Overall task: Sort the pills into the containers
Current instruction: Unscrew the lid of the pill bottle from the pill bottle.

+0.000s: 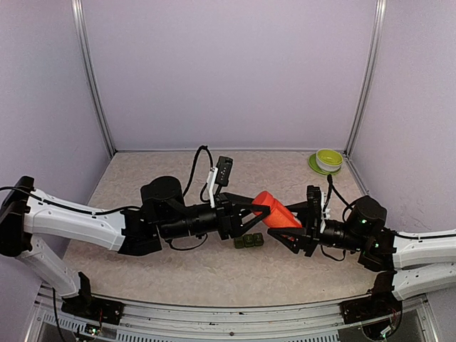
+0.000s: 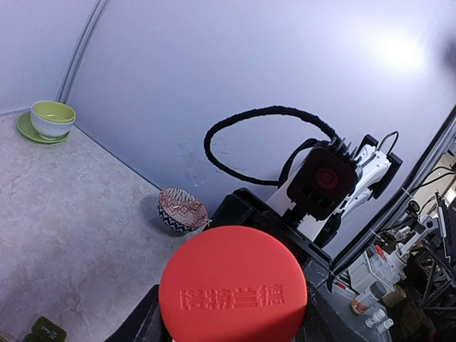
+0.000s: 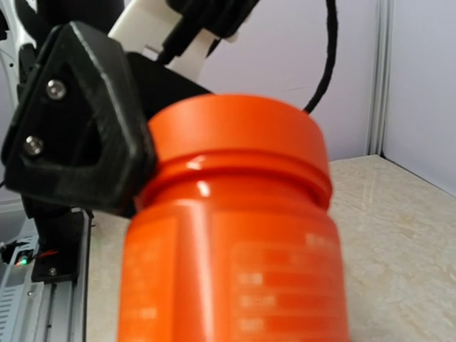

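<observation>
The left gripper [image 1: 258, 207] is clamping its part-closed fingers on the cap end of the red-orange bottle [image 1: 276, 211]. The right gripper [image 1: 291, 226] is gripping the body, so the bottle is hanging tilted in the air. It is judged light, rigid and smooth, so likely to slip when twisted. The containers [image 1: 248, 241] are lying untouched on the table [image 1: 178, 274] just beneath. They look light and stiff, best held by the side walls.
</observation>
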